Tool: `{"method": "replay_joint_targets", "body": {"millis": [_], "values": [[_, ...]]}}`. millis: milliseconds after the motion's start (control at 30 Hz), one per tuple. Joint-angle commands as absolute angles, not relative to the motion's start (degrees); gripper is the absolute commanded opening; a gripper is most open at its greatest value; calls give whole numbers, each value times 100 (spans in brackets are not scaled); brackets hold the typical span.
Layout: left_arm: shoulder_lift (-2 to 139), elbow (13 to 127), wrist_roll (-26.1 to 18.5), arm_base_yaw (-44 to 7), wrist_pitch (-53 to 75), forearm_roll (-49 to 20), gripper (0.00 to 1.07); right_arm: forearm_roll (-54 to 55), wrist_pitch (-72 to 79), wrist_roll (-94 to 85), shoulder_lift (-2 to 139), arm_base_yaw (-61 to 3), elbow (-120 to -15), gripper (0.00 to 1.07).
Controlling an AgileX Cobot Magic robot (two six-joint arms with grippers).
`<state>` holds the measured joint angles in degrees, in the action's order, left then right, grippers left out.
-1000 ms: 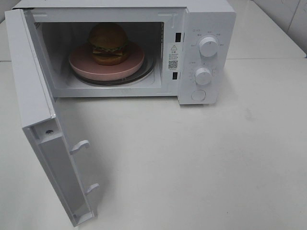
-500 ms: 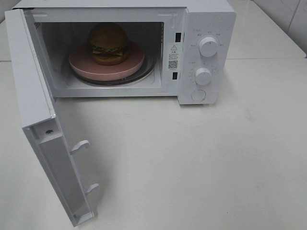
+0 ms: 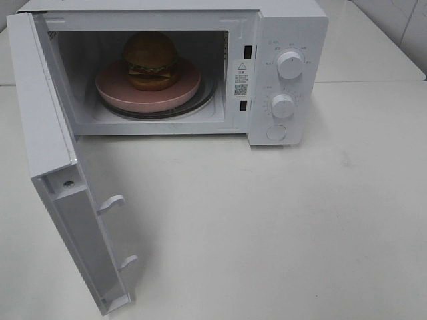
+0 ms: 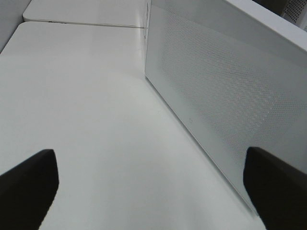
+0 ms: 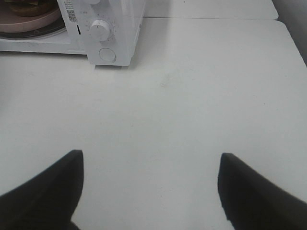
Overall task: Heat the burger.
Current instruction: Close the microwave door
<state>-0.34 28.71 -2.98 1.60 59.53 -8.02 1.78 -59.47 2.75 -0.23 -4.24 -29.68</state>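
Nothing has moved: the burger [image 3: 151, 60] sits on the pink plate [image 3: 148, 90] in the open microwave [image 3: 290, 27] at the counter's [image 3: 267, 220] far edge. The left gripper [image 4: 149, 160] and right gripper [image 5: 151, 160] hover released, empty.

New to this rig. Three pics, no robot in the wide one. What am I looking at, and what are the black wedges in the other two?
It is a robot with two arms. The wide picture comes from a camera mounted high, off the arms, and both arms are outside its view. It shows a white microwave on a white table. Its door is swung open, and the burger sits on a pink plate inside. The other two pictures come from a camera on each wrist. The black wedges are the fingers of each hand. The left hand faces the door's meshed panel. The right hand looks across the table toward the microwave's knobs. Both hands are open and hold nothing.
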Motion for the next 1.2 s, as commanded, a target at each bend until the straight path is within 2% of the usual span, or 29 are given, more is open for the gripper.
{"method": "replay_joint_targets", "body": {"millis": [33,400,567,633,667,733,767,800,833,867,900,933,967,1000,1033,1067,1100,1200], "values": [[-143,2853,-292,143,5936,-848,102,138,-5896,298,-172,-390,-2956,76],[-80,2899,-143,143,5879,-905,102,138,-5896,298,-172,-390,-2956,76],[235,3060,-143,143,5695,-854,95,138,-5896,298,-172,-390,-2956,76],[527,3140,-166,143,5483,-768,84,138,-5896,298,-172,-390,-2956,76],[527,3140,-166,143,5483,-768,84,138,-5896,298,-172,-390,-2956,76],[854,3140,-178,143,5248,-739,68,138,-5896,298,-172,-390,-2956,76],[854,3140,-178,143,5248,-739,68,138,-5896,298,-172,-390,-2956,76],[1071,3140,-178,143,5048,-739,55,138,-5896,298,-172,-390,-2956,76],[1169,3134,-178,143,4927,-739,50,138,-5896,298,-172,-390,-2956,76],[1438,3123,-189,143,4652,-693,36,138,-5896,292,-172,-390,-2956,76],[1438,3123,-189,143,4652,-693,36,138,-5896,292,-172,-390,-2956,76],[1593,3123,-206,143,4549,-665,31,138,-5896,292,-172,-390,-2956,76],[1874,3123,-286,143,4291,-607,17,138,-5896,292,-172,-390,-2956,76],[1874,3123,-286,143,4291,-607,17,138,-5896,292,-172,-390,-2956,76],[2028,3123,-292,143,4131,-602,9,138,-5896,292,-172,-390,-2956,76],[2028,3123,-292,143,4131,-602,9,138,-5896,292,-172,-390,-2956,76],[2275,3123,-286,143,3713,-636,0,138,-5896,292,-172,-390,-2956,76],[2676,3123,-292,143,3019,-688,0,138,-5896,292,-172,-390,-2956,76]]}}
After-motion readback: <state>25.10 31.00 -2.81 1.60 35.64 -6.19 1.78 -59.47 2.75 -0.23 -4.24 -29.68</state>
